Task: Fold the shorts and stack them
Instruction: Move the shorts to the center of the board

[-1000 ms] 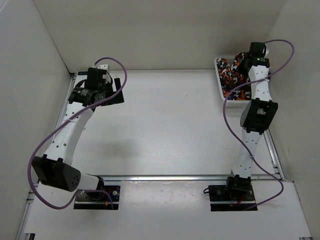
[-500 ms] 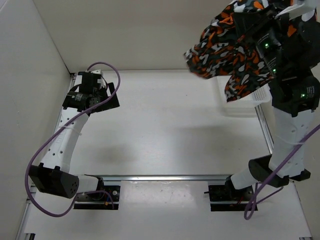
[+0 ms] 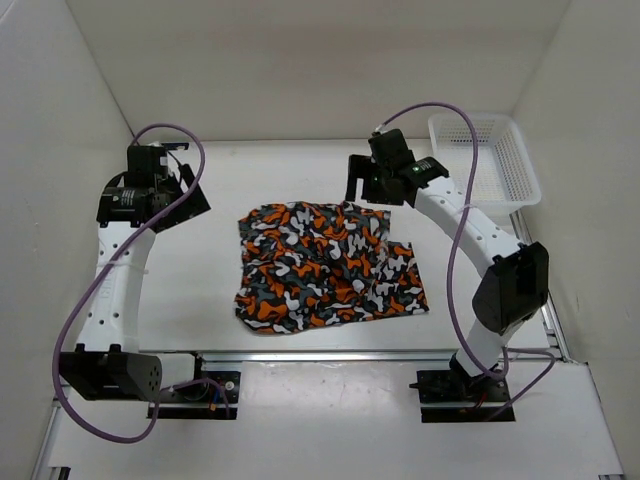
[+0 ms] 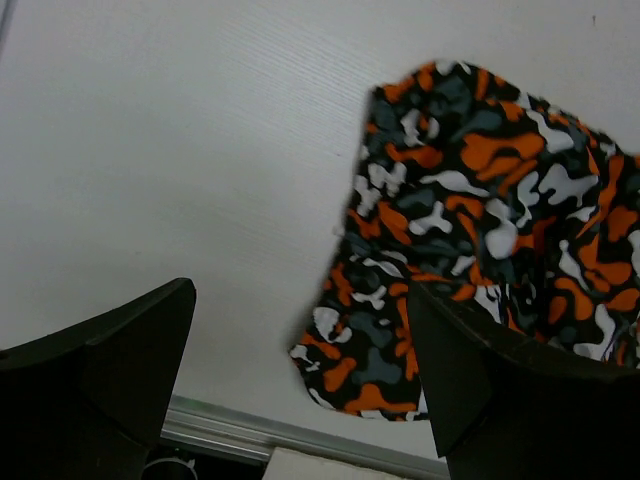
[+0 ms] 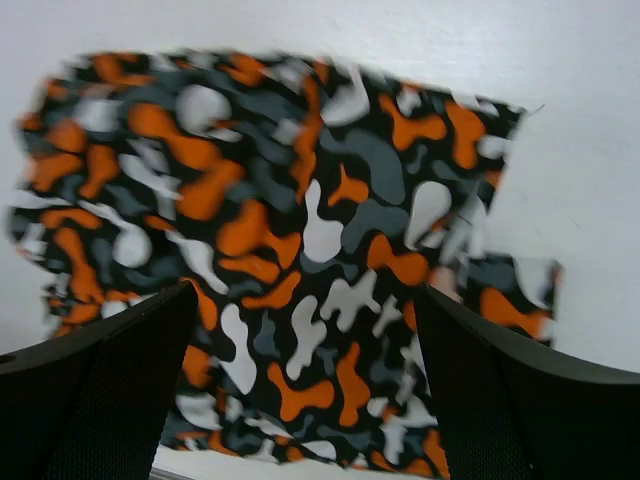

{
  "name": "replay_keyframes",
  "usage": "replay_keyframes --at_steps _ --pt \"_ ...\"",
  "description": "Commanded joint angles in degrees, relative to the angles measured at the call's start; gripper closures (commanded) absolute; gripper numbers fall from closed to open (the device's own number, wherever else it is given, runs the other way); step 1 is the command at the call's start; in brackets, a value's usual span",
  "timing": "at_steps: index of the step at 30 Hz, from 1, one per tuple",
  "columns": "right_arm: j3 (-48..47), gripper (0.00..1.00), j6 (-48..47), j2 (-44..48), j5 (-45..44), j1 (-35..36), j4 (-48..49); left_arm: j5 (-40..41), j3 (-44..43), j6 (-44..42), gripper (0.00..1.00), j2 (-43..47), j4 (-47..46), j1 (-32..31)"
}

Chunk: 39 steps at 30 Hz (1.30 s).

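The camouflage shorts (image 3: 325, 265) lie spread on the middle of the table, orange, white, grey and black, with some wrinkles. My right gripper (image 3: 362, 190) hovers high above their far right corner, open and empty; its wrist view looks down on the shorts (image 5: 290, 260) between the wide-apart fingers (image 5: 110, 390). My left gripper (image 3: 190, 205) hangs over bare table to the left of the shorts, open and holding nothing. In its wrist view the shorts (image 4: 470, 230) fill the right side.
A white mesh basket (image 3: 487, 155) stands at the far right corner of the table. Grey walls close in on the left, back and right. An aluminium rail (image 3: 330, 355) runs along the near edge, just in front of the shorts.
The right arm lifted the shorts out of the basket, swung them over the table and let go; they now lie spread there. The left arm drew back a little to the left.
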State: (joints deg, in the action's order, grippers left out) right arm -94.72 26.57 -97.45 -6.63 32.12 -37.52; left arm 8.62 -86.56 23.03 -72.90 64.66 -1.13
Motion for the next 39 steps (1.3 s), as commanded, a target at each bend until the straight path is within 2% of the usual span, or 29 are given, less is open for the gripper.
replay_keyframes --at_steps 1,3,7,11,12,14,16,18,19,21,22,24,26,28,29,31,33,34,35,36,39 --pt "-0.74 0.07 -0.98 8.66 -4.43 -0.48 -0.54 -5.97 5.41 0.35 0.03 2.75 -0.76 -0.54" --pt "2.93 0.09 -1.52 11.91 -6.19 0.14 -2.20 -11.51 9.55 0.35 0.11 3.82 -3.56 -2.12" --pt "11.38 0.11 -1.52 18.07 -6.90 0.14 -5.72 -13.72 23.41 5.69 0.14 5.92 -5.51 -5.46" --pt "23.06 0.06 3.30 25.36 -3.92 0.14 -9.85 -18.02 33.64 13.08 0.02 11.02 -4.73 -6.87" --pt "25.87 0.06 4.71 28.34 -0.43 0.14 -9.86 -19.24 34.87 14.84 0.01 12.25 -4.72 -7.48" --pt "34.45 0.06 8.93 32.12 4.06 0.14 -9.86 -22.92 38.29 19.31 0.01 15.05 -4.72 -9.41" --pt "39.23 0.06 12.52 33.81 6.89 0.66 -8.11 -22.95 40.41 20.91 0.01 15.60 -8.23 -11.08" --pt "41.98 0.12 12.54 34.52 7.42 2.24 -6.35 -20.85 42.35 21.45 0.01 12.54 -9.46 -12.58" --pt "41.98 0.12 12.54 33.65 6.55 5.38 -5.64 -19.97 42.36 21.97 0.01 10.78 -10.34 -12.59" --pt "37.01 0.03 10.80 28.74 2.61 12.13 -5.64 -19.35 42.97 21.97 0.01 5.51 -11.57 -13.29" --pt "34.54 0.00 10.00 25.93 -3.50 14.27 -6.42 -19.35 43.58 22.58 0.01 4.01 -12.19 -14.16" --pt "29.96 0.00 8.42 16.18 -9.95 19.62 -11.25 -19.35 43.59 23.29 0.01 0.67 -14.12 -15.65" --pt "25.31 0.00 7.72 8.29 -15.67 21.66 -12.32 -18.74 43.59 23.29 0.01 -1.00 -15.26 -16.19" --pt "23.53 0.00 7.71 4.57 -17.62 21.67 -11.09 -18.73 43.59 23.82 0.03 -2.85 -15.79 -16.80" --pt "22.92 0.03 7.01 1.68 -17.62 21.15 -10.22 -18.12 43.59 23.82 0.06 -2.86 -15.80 -16.80" --pt "20.46 0.25 6.39 -1.76 -18.67 19.48 -8.72 -16.64 43.59 23.82 0.32 -2.86 -15.80 -17.33" --pt "18.70 0.55 5.08 -3.27 -20.34 17.03 -8.71 -16.01 42.63 23.21 0.55 -2.86 -15.80 -17.33" --pt "17.13 0.84 4.46 -3.88 -20.35 15.97 -8.02 -15.40 41.40 22.68 0.68 -2.86 -15.80 -17.33" --pt "16.15 0.94 3.76 -4.76 -20.35 14.65 -8.01 -15.39 40.61 21.98 0.89 -2.86 -15.80 -17.33" --pt "15.01 1.00 2.19 -4.77 -20.35 12.03 -7.40 -15.39 39.73 21.45 0.90 -3.38 -15.80 -17.33" --pt "8.25 1.00 -0.54 -6.96 -18.94 6.41 -6.69 -12.76 34.81 20.31 0.90 -5.93 -15.80 -17.33"
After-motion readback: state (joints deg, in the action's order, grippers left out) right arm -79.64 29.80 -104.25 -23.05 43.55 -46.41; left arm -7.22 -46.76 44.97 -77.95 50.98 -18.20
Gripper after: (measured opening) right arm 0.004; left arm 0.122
